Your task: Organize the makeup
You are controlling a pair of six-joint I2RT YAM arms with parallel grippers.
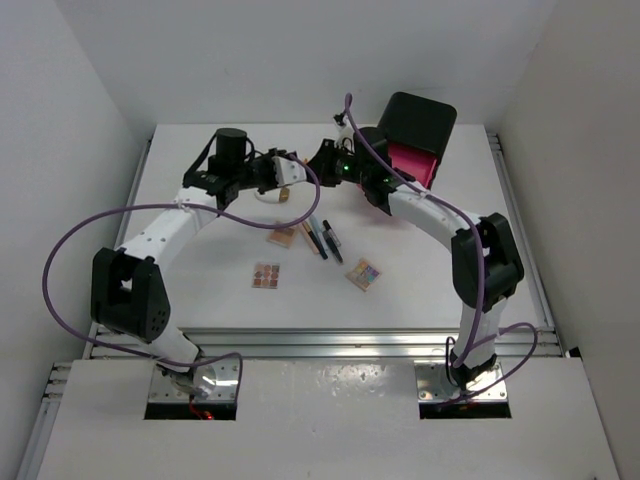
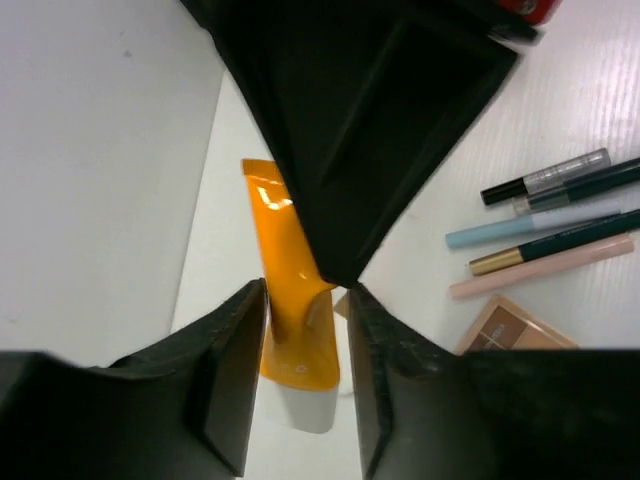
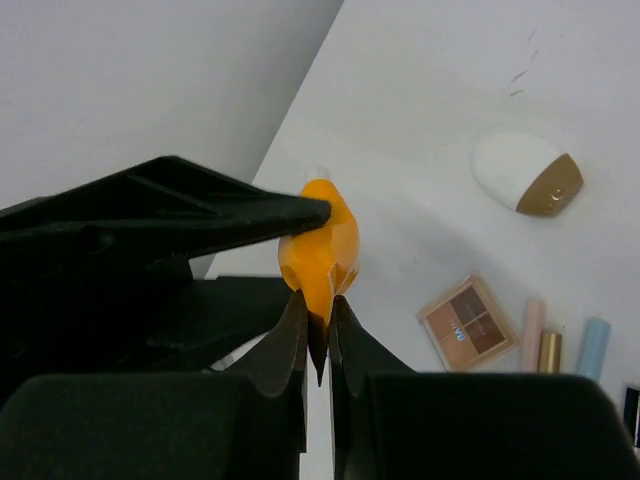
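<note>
Orange tube [image 3: 320,245] is up off the desk [image 1: 200,290], at the back between the two arms. It looks like a mid-air handover. Right gripper [image 3: 318,310] has its fingers closed on the flat crimped tail. Left gripper [image 2: 305,290] has its fingers flanking the cap end, can't tell if they grip. Long axis runs gripper to gripper: white cap toward the left one, tail toward the right. Pencils [image 2: 545,220], palette [image 3: 467,322] and compact [image 3: 525,172] lie on the desk below.

Makeup: orange tube [image 3: 320,245], white-capped — pinched by its crimped end, far centre. White-gold compact [image 3: 527,175], pencils [image 1: 322,238], three square palettes [image 1: 266,275] — flat, mid-table.
</note>
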